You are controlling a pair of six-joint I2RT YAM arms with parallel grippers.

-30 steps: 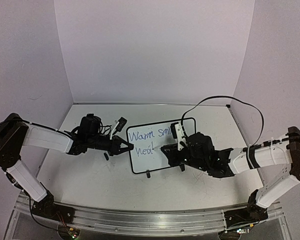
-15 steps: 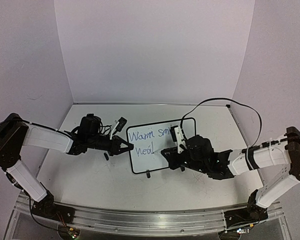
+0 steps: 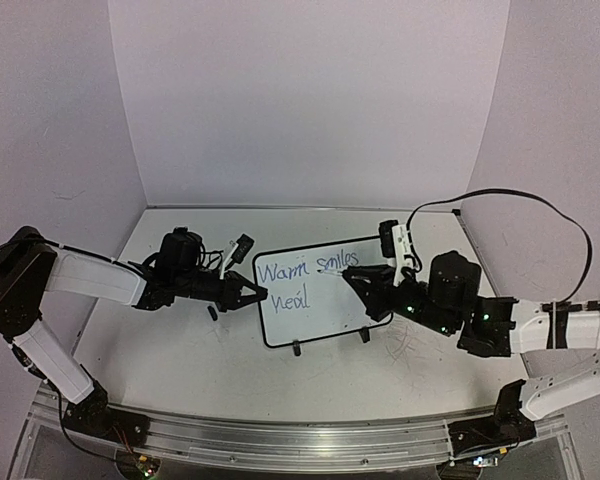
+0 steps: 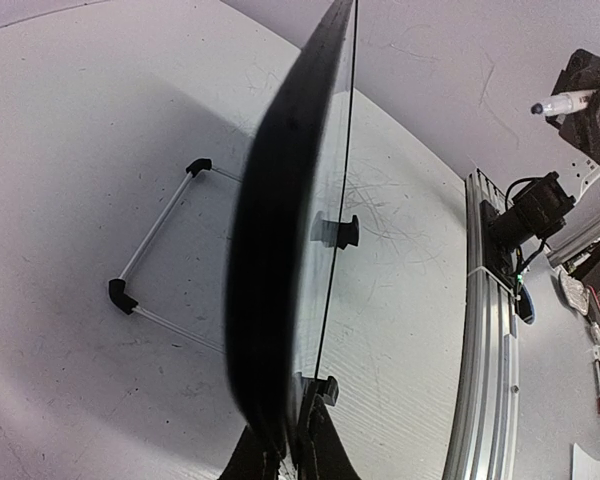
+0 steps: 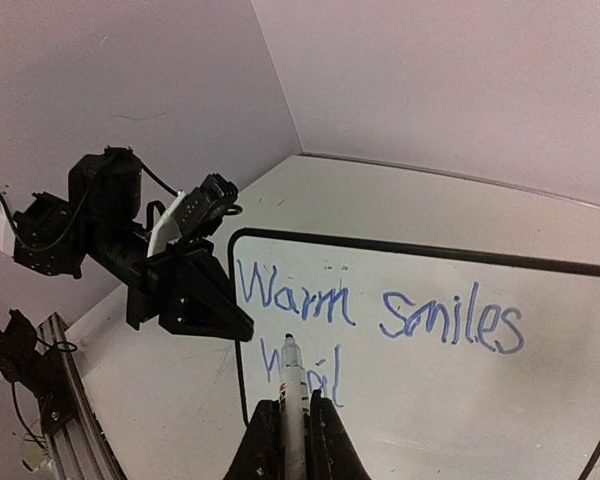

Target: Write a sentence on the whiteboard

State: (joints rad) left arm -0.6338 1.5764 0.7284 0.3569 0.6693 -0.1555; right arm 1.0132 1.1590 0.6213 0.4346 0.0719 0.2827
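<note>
Right, your left hand (image 3: pixel 258 293) is pressed together on the left edge of the whiteboard (image 3: pixel 330 322), pinching its thin black frame. The board stands on its two small black feet (image 3: pixel 297 349) near the middle of the tabletop (image 3: pixel 180 350), leaning back a little with its written face towards the arms. From your left wrist camera you see the board edge-on, a dark blurred band running up from between the fingers.

Your right hand (image 5: pixel 291 415) is pinching a marker (image 5: pixel 292 385), with the jaws closed tight on its barrel and the dark tip pointing up and out beyond the fingers. In the top view that hand sits at the right part of the board, raised in front of it. From the pictures you cannot tell whether the tip touches the glossy surface or hangs just off it. In your right wrist view the tip lines up with the start of the lower line of writing.

The sentence (image 3: pixel 307 269) is in blue across the upper left and middle of the board. The top line reads "Warm smiles". Under "Warm", the lower line reads "heal", and the marker partly covers it in the wrist view.
</note>
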